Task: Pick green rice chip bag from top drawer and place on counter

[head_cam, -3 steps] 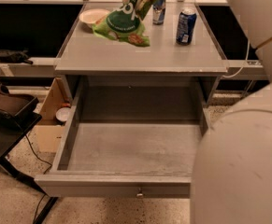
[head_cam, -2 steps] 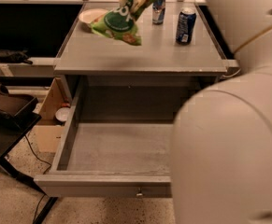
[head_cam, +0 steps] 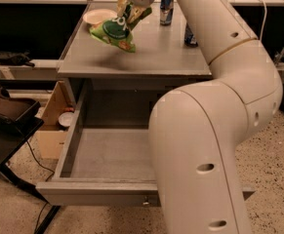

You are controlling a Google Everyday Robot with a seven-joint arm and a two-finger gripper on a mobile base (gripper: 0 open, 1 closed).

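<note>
Standing beside the cabinet, I watch the big white arm [head_cam: 214, 145] rise in front of the drawer's right side, bend, and reach back over the tabletop. At its far end the gripper [head_cam: 130, 13] hangs over the back left part of the counter [head_cam: 156, 57]. Its jaws are opening at the top of the green rice chip bag [head_cam: 113, 31]. The bag is below them at a tilt, dark round logo facing me, with an orange-red corner lowest. A soft shadow lies on the grey surface under it, so the bag looks to be just clear of the counter rather than resting on it, though I cannot be sure of the gap.

Just behind and to the left of the bag sits a shallow white bowl [head_cam: 95, 16]. A blue drink can [head_cam: 166, 0] stands upright near the back edge, well apart from the bag, and a second can [head_cam: 189, 35] peeks out from behind the arm farther right.

Below, the top drawer [head_cam: 73, 135] stands pulled wide open, its grey floor and low side walls showing, with the small knob [head_cam: 145, 203] on the front panel. To the left on the speckled floor stands a cardboard box [head_cam: 51, 126], next to a dark stand [head_cam: 7, 116].
</note>
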